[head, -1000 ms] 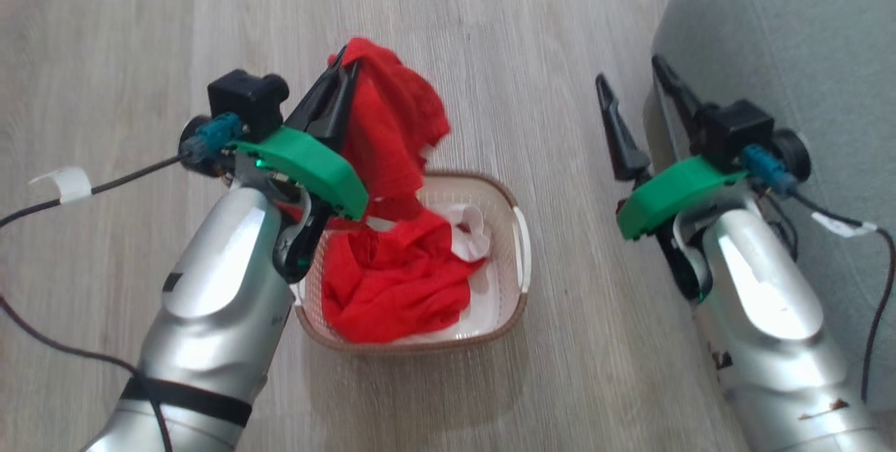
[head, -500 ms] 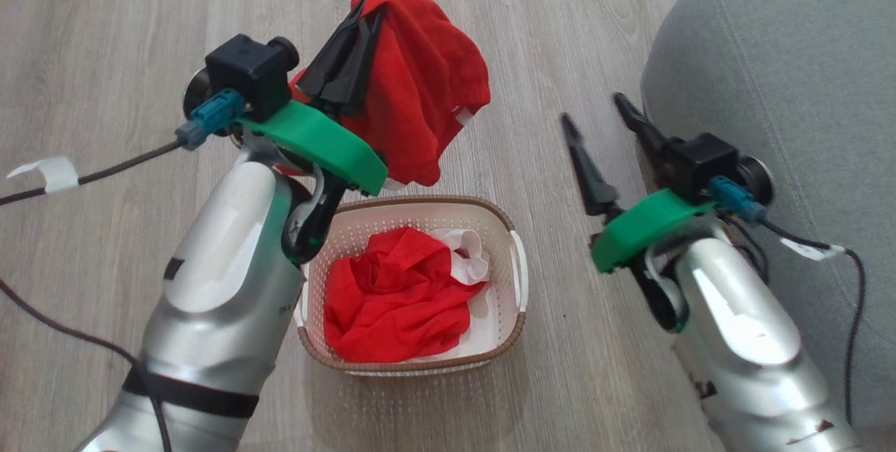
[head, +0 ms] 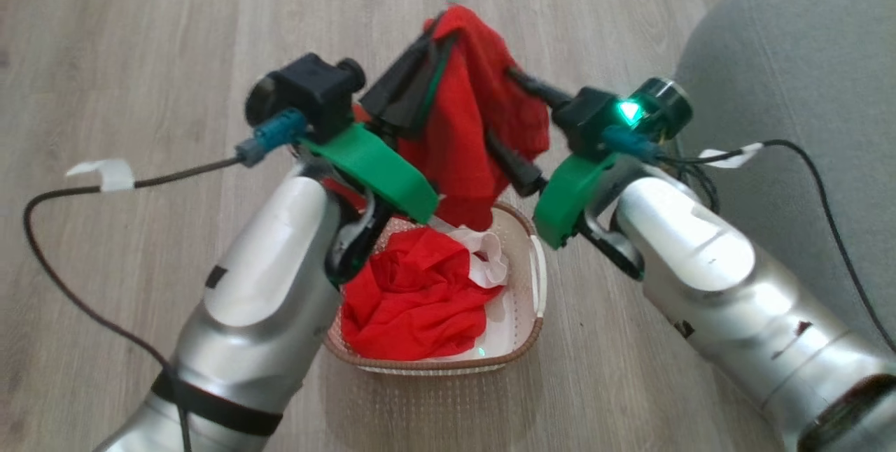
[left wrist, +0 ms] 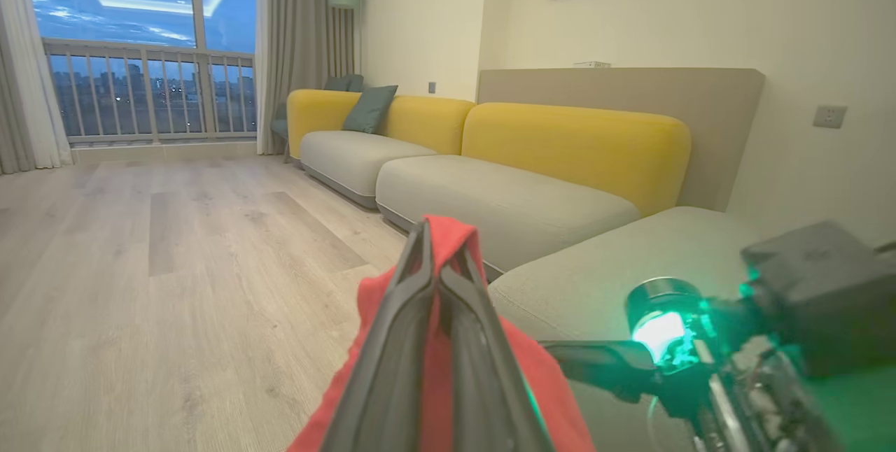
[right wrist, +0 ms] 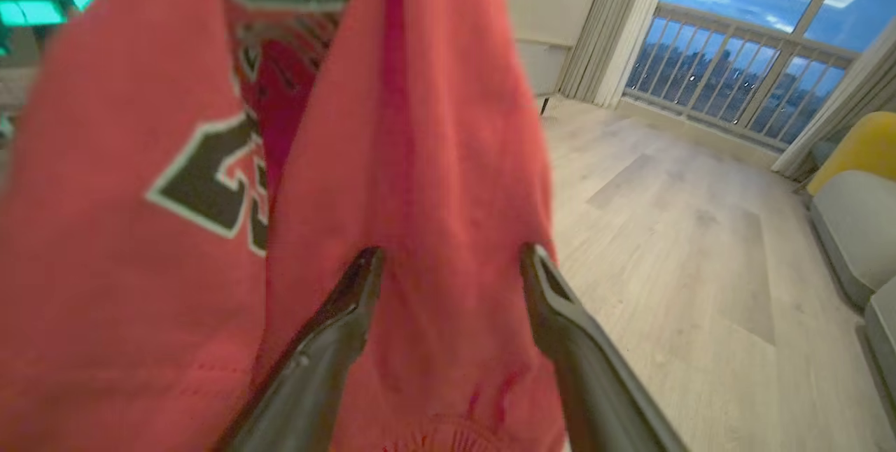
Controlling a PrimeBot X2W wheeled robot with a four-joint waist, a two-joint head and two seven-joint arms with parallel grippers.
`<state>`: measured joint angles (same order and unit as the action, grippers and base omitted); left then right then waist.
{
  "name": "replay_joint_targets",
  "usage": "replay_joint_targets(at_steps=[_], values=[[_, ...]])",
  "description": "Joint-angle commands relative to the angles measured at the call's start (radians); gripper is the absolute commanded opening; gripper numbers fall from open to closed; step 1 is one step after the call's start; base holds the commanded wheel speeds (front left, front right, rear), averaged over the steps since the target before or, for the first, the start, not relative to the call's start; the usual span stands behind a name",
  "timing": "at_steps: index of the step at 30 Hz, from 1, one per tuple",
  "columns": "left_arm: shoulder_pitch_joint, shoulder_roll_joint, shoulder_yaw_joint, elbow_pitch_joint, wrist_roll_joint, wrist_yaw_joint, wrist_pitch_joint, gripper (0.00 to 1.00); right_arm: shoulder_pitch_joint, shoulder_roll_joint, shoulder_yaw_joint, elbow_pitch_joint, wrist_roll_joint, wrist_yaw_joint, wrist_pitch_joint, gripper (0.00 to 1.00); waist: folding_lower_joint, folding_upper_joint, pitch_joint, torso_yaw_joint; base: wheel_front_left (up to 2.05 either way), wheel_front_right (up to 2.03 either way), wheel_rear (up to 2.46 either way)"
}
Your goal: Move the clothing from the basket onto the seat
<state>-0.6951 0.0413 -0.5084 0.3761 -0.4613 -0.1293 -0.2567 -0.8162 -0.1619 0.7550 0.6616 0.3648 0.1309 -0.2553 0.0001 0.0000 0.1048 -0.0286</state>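
Red garment (head: 469,137) clamped by L pincer (head: 435,31); R pincer (head: 502,108) wide, touching it.

The bright red thin cloth garment (head: 483,123) looks matt and soft, with a printed black-and-white number (right wrist: 210,179). The rounded rectangular cream perforated plastic basket (head: 448,366) is smooth, its brown rim woven-look. The grey-green upholstered seat (head: 791,88) has a coarse matt weave. The pale wood-grain plank floor (head: 140,53) carries a dull sheen. The silver forearm shells (head: 259,298) are glossy; the green wrist plates (head: 378,172) look like matt plastic.
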Motion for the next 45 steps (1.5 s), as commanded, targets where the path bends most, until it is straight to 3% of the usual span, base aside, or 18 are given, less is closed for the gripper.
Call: replay_joint_targets(at_steps=[1, 5, 8, 9, 11, 18, 19, 20, 21, 31, 35, 45], values=[[-0.039, 0.013, 0.009, -0.047, -0.012, -0.001, -0.005, 0.0, -0.045, 0.016, 0.054, 0.011, 0.037, 0.0, -0.005, 1.0, -0.0001, 0.0, -0.008, 0.018, 0.0, 0.0, 0.0], [-0.043, 0.011, -0.058, -0.054, -0.034, -0.001, -0.005, 0.0, -0.109, 0.03, 0.187, 0.103, 0.121, 0.0, 0.003, 1.0, -0.0001, 0.0, -0.012, 0.047, 0.0, 0.0, 0.0], [-0.042, 0.011, -0.092, -0.056, -0.054, -0.001, -0.005, 0.0, -0.143, 0.047, 0.228, 0.16, 0.17, 0.0, -0.002, 1.0, -0.0001, 0.0, -0.013, 0.07, 0.0, 0.0, 0.0], [-0.04, 0.011, -0.099, -0.057, -0.061, -0.001, -0.005, 0.0, -0.15, 0.053, 0.232, 0.179, 0.182, 0.0, -0.003, 0.89, -0.0001, 0.0, -0.012, 0.076, 0.0, 0.0, 0.0], [-0.036, 0.011, -0.114, -0.059, -0.071, -0.001, -0.005, 0.0, -0.161, 0.062, 0.226, 0.204, 0.203, 0.0, -0.005, 0.0, -0.0001, 0.0, -0.011, 0.089, 0.0, 0.0, 0.0], [-0.02, 0.023, -0.104, -0.055, -0.084, -0.001, -0.005, 0.0, -0.128, 0.051, 0.096, 0.152, 0.183, 0.0, -0.006, 0.0, -0.0001, 0.0, 0.0, 0.1, 0.0, 0.0, 0.0], [-0.016, 0.024, -0.097, -0.056, -0.081, -0.001, -0.005, 0.11, -0.121, 0.046, 0.071, 0.141, 0.172, 0.0, -0.006, 0.0, -0.0001, 0.0, 0.002, 0.097, 0.0, 0.0, 0.0], [-0.012, 0.025, -0.09, -0.056, -0.08, -0.001, -0.005, 0.44, -0.112, 0.042, 0.045, 0.129, 0.162, 0.0, -0.006, 0.0, -0.0001, 0.0, 0.005, 0.093, 0.0, 0.0, 0.0], [-0.008, 0.027, -0.084, -0.056, -0.076, -0.001, -0.005, 1.0, -0.104, 0.039, 0.019, 0.116, 0.151, 0.0, -0.006, 0.0, -0.0001, 0.0, 0.009, 0.088, 0.0, 0.0, 0.0], [0.031, 0.066, -0.047, -0.053, -0.034, -0.001, -0.005, 1.0, -0.01, 0.03, -0.194, -0.013, 0.055, 0.0, -0.006, 0.0, -0.0001, 0.0, 0.04, 0.003, 0.0, 0.0, 0.0], [0.061, 0.096, -0.046, -0.057, -0.021, -0.001, -0.005, 1.0, 0.047, 0.043, -0.299, -0.089, 0.02, 0.0, -0.006, 0.0, -0.0001, 0.0, 0.05, -0.085, 0.0, 0.0, 0.0], [0.107, 0.129, -0.011, -0.073, 0.008, -0.001, -0.005, 1.0, 0.138, 0.077, -0.365, -0.186, -0.009, 0.0, -0.006, 0.0, -0.0001, 0.0, 0.053, -0.342, 0.0, 0.0, 0.0]])
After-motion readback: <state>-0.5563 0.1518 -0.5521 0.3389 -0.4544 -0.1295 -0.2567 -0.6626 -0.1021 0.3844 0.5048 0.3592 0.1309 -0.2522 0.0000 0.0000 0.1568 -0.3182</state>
